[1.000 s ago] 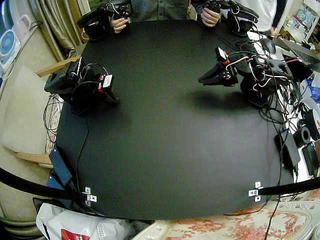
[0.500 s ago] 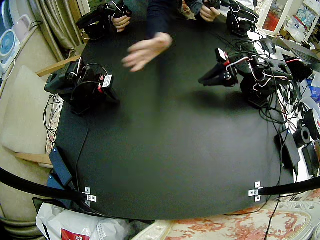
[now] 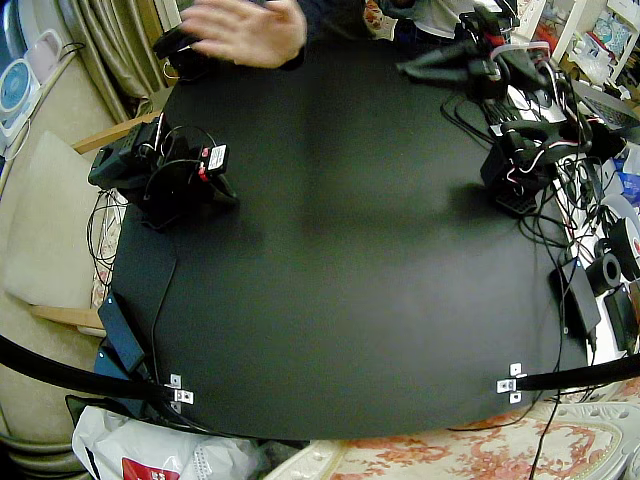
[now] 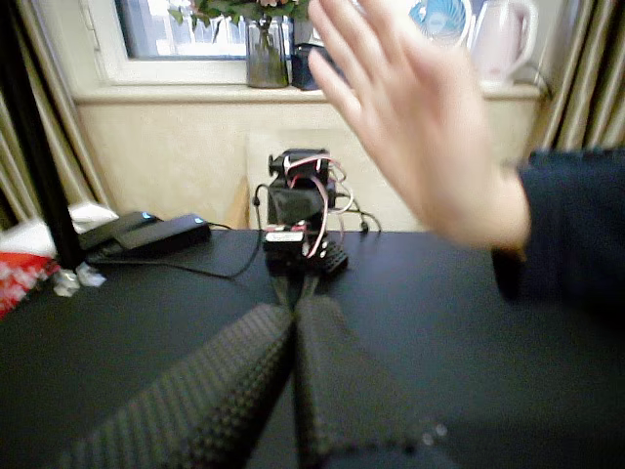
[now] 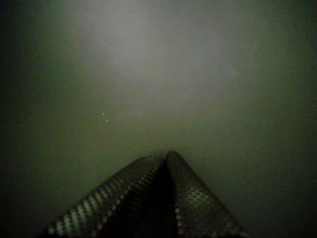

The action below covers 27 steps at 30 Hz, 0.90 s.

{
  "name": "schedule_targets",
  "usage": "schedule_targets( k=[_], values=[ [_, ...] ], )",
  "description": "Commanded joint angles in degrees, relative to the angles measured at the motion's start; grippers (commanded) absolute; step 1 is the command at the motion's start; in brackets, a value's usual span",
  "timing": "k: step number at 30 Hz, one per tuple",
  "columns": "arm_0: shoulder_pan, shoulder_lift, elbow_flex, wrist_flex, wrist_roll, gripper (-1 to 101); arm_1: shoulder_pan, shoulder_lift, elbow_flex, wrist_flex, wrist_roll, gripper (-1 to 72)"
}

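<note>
The black table (image 3: 340,280) bears no loose object. My left gripper (image 3: 408,68) hangs raised over the far right part of the table, shut and holding nothing. In a wrist view its textured fingers (image 4: 225,381) meet at the left gripper's tip (image 4: 293,315), pointing across at the right arm (image 4: 301,210). A person's open hand (image 3: 245,30) hovers over the far edge, also blurred in that wrist view as the hand (image 4: 420,117). My right gripper (image 3: 226,196) rests folded low on the table, shut; another wrist view shows the right gripper (image 5: 166,156) just above bare dark tabletop.
Tangled cables and power bricks (image 3: 580,290) crowd the edge by the left arm's base (image 3: 515,170). A black adapter (image 3: 120,332) lies at the near corner by the right arm. Metal brackets (image 3: 512,383) and black straps mark the front edge.
The left arm has lifted from low over the table up toward the far edge. The person's hand swept in over the table, then drew back toward the far corner.
</note>
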<state>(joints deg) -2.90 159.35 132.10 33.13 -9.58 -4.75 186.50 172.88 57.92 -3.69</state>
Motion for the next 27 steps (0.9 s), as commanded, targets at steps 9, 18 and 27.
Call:
schedule_targets(
  k=[9,18,27],
  values=[
    [-1.49,-1.41,2.99,2.29,-13.80,0,-1.58,1.05,-0.62,0.97,-1.05,-0.3],
    [0.62,18.63,8.79,-22.50,-2.37,0,-1.93,1.05,-0.62,0.97,-1.58,-0.3],
    [1.58,18.72,8.96,-8.00,-9.23,0,-2.11,1.05,-0.62,1.05,-1.76,-0.3]
  ],
)
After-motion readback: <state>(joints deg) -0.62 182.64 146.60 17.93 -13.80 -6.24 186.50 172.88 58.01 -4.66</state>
